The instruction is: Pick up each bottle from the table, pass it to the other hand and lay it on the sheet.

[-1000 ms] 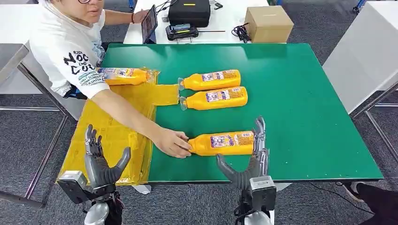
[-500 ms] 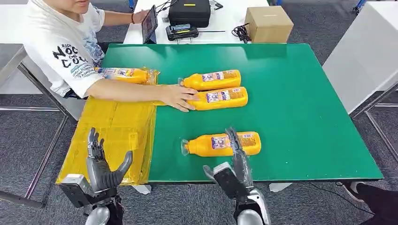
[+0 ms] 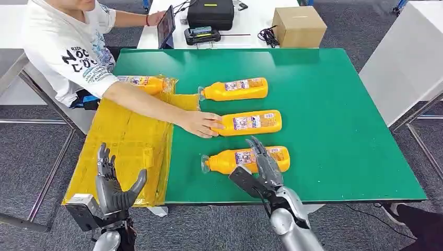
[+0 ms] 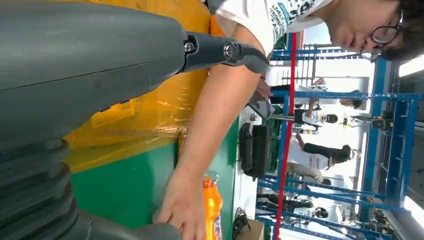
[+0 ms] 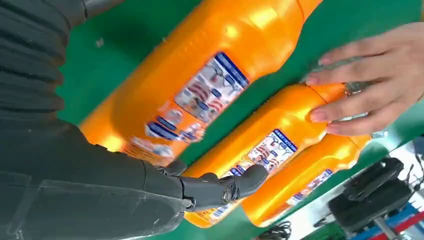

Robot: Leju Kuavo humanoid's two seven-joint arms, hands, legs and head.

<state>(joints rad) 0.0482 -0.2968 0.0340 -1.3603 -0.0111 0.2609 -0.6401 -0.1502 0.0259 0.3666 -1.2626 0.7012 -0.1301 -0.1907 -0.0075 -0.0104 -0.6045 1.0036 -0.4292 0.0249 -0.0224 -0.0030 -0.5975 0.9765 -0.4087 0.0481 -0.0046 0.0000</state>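
At the lower edge of the head view, the left hand (image 3: 112,185) is being held open, fingers spread and empty, over the yellow sheet (image 3: 125,151), while the right hand (image 3: 261,170) is being laid with fingers apart over the nearest bottle (image 3: 235,161) on the green table (image 3: 339,120), without a closed grip. Toward the frame's centre, the middle bottle (image 3: 251,122) is being touched at its neck by a person's hand (image 3: 200,124); higher up, a third bottle (image 3: 234,89) and a fourth bottle (image 3: 140,83) on the sheet are being left lying.

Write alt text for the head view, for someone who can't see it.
The right robot hand reaches over the nearest orange bottle lying on a green table, while a person's hand touches the next bottle. The left robot hand hovers open by a yellow sheet.
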